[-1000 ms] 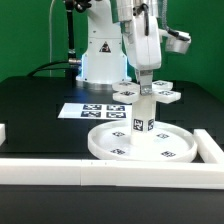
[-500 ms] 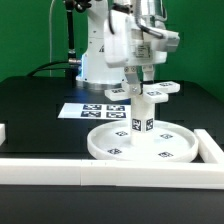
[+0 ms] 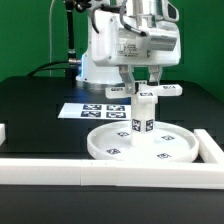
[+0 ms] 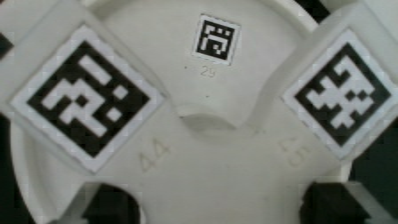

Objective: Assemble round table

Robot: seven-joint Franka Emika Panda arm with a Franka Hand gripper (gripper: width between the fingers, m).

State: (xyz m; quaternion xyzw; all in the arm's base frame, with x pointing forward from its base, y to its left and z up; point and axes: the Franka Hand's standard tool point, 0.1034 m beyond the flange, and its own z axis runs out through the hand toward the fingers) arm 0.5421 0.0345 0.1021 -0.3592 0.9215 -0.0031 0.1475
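**Cross Base Held Over Upright Leg**

Clamped by the two-finger gripper (image 3: 147,82): flat white plastic cross-shaped lobed base (image 3: 146,92), level, square tags on its lobes, seen close up in the wrist view (image 4: 196,100). Directly below, touching or nearly so: short white cylindrical leg (image 3: 143,113), upright at the centre of the large white rimmed round disc (image 3: 141,143). Behind, flat on the black table (image 3: 35,105): the marker board (image 3: 92,111).

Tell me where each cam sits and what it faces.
Exterior view: off the arm, facing across the table at the round disc, upright leg and marker board; shows the arm and gripper.
Wrist view: on the wrist, close on the tagged cross-shaped base; dark fingertips at the edge.
Shared: the cross-shaped base.
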